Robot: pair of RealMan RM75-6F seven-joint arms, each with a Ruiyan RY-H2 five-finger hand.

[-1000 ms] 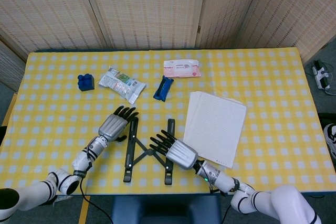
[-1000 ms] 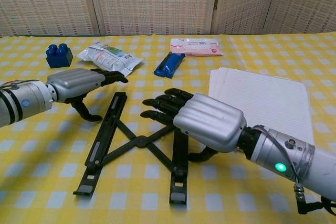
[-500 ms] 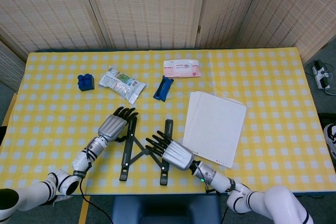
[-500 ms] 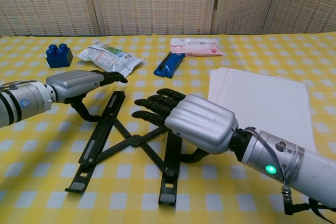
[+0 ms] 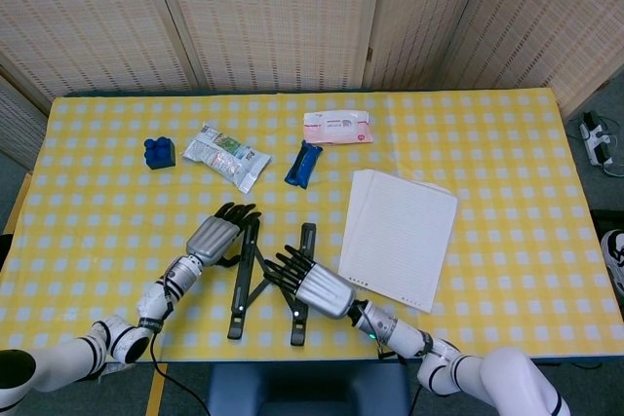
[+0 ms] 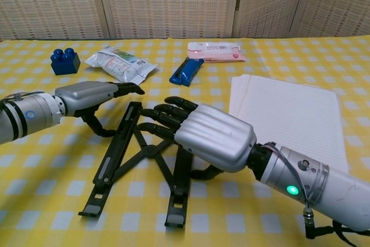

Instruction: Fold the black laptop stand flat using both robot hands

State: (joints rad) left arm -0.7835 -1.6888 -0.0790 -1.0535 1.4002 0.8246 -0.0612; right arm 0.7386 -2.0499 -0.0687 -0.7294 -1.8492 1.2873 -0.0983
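The black laptop stand [image 5: 240,301] lies on the yellow checked cloth near the table's front edge, its two rails joined by crossed struts and standing close together in a narrow V [image 6: 113,157]. My left hand [image 5: 216,236] lies over the far end of the left rail [image 6: 92,98], fingers stretched out and thumb hooked down on the rail's outer side. Over the right rail rests my right hand [image 5: 317,289], fingers spread and pointing left [image 6: 202,137], its thumb curled low at the rail's right side. Neither hand wraps around a rail.
A stack of white paper [image 5: 400,236] lies just right of the stand. Further back are a blue brick [image 5: 159,152], a snack packet [image 5: 226,155], a blue pouch [image 5: 303,164] and a pink wipes pack [image 5: 337,128].
My right hand has moved left and pushed the right rail toward the left one, so the stand's rails have closed in. The left hand has stayed at the left rail's far end.
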